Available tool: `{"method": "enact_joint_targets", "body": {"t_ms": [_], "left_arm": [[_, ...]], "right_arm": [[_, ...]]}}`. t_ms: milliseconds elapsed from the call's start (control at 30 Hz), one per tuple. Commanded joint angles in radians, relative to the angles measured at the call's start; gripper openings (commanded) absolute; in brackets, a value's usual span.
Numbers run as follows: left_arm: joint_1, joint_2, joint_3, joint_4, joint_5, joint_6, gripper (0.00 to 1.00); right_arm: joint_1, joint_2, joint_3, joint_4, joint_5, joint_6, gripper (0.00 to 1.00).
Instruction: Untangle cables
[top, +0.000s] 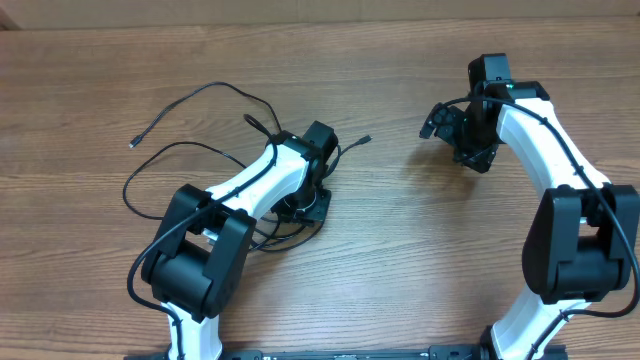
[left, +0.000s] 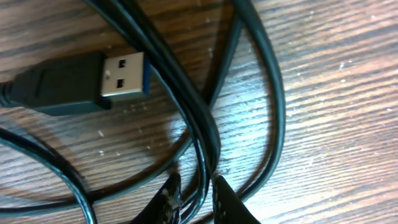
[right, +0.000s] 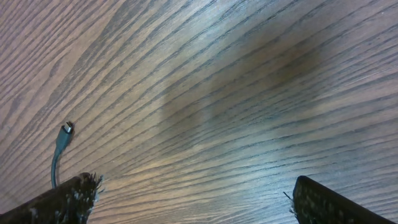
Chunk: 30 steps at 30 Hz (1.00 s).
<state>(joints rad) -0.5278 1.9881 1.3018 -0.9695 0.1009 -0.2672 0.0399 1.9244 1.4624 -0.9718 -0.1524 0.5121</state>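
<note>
Several thin black cables loop across the left of the table and bunch into a tangle under my left arm. My left gripper is down on that tangle. Up close, the left gripper is closing on two cable strands running between its fingertips, and a blue-tongued USB plug lies beside them. My right gripper hovers at the back right, away from the cables. The right gripper stands open over bare wood, and a small cable plug end lies off to its left.
One loose cable end lies at the far left. Another small plug lies between the two arms. The wooden table reaches the back edge near the top of the overhead view.
</note>
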Motion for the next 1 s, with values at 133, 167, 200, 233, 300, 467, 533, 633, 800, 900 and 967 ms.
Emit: {"method": "enact_joint_targets", "body": {"t_ms": [133, 167, 200, 233, 300, 467, 533, 633, 800, 900, 967], "left_arm": [[0.019, 0.008, -0.006, 0.002, 0.064, 0.071, 0.09], [0.024, 0.008, -0.006, 0.002, 0.076, 0.082, 0.08], [0.029, 0.008, -0.006, 0.002, 0.085, 0.09, 0.07], [0.034, 0.008, -0.006, 0.002, 0.085, 0.089, 0.07], [0.041, 0.008, -0.006, 0.003, 0.085, 0.089, 0.06], [0.048, 0.0, -0.005, 0.002, 0.092, 0.089, 0.04], [0.048, -0.024, -0.004, 0.002, 0.088, 0.088, 0.04], [0.048, -0.089, -0.004, 0.002, 0.062, 0.067, 0.04], [0.048, -0.209, -0.004, -0.036, -0.068, -0.045, 0.04], [0.048, -0.244, -0.004, -0.067, -0.094, -0.051, 0.04], [0.048, -0.252, -0.004, -0.082, -0.093, -0.051, 0.04]], "right_arm": [[0.0, 0.001, 0.01, 0.002, 0.006, -0.001, 1.0], [0.0, 0.001, 0.01, 0.002, 0.006, -0.001, 1.0], [0.0, 0.001, 0.01, 0.002, 0.006, -0.001, 1.0], [0.0, 0.001, 0.01, 0.002, 0.006, -0.001, 1.0], [0.0, 0.001, 0.01, 0.002, 0.006, -0.001, 1.0], [0.0, 0.001, 0.01, 0.002, 0.006, -0.001, 1.0], [0.0, 0.001, 0.01, 0.002, 0.006, -0.002, 1.0], [0.0, 0.001, 0.01, 0.002, 0.006, -0.001, 1.0], [0.0, 0.001, 0.01, 0.002, 0.006, -0.001, 1.0], [0.0, 0.001, 0.01, 0.002, 0.006, -0.001, 1.0], [0.0, 0.001, 0.01, 0.002, 0.006, -0.001, 1.0]]}}
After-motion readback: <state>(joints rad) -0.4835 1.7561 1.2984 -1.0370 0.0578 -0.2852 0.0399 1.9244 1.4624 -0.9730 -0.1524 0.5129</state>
